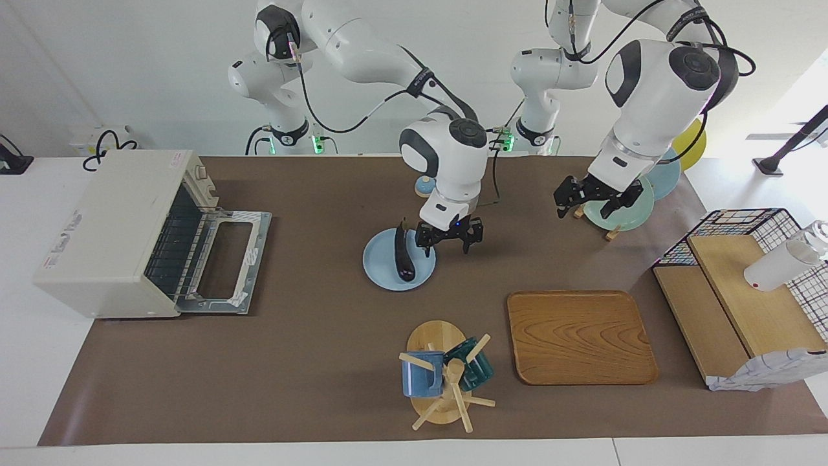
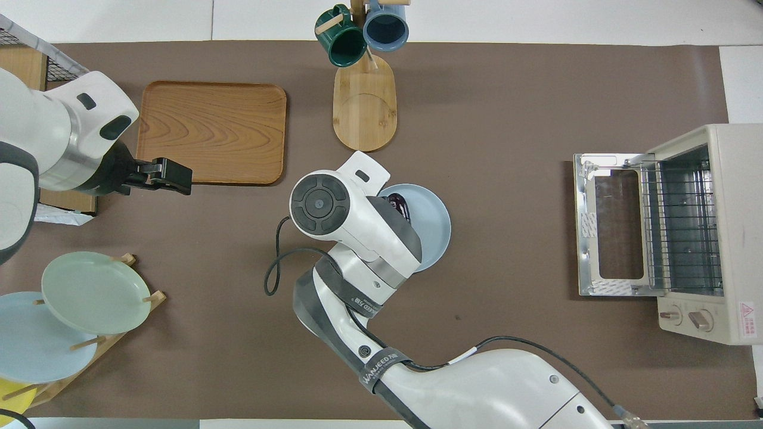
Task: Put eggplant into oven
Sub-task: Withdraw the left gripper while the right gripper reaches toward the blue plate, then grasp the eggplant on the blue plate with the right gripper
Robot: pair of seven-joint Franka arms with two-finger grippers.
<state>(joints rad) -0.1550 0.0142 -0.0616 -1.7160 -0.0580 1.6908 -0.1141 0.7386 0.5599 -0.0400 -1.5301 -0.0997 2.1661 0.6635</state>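
The eggplant (image 1: 403,253) lay on the blue plate (image 1: 381,272), at about three o'clock from the oven (image 1: 116,233), whose door hung open. The right gripper (image 1: 449,237) hovered at the plate's three o'clock edge, fingers apart and empty; the left gripper (image 1: 588,197) waited near the wooden tray, fingers apart

A glossy purple-black slender eggplant (image 1: 404,254) lies on a pale blue round plate (image 1: 381,268). The boxy cream-white toaster oven (image 1: 110,226) has a silver-framed glass door. Near the plate stand a wood-grained brown tray (image 1: 581,336) and, on a light wooden rack, blue (image 1: 417,375) and dark green (image 1: 475,369) mugs, all on the brown worktop (image 1: 291,362).
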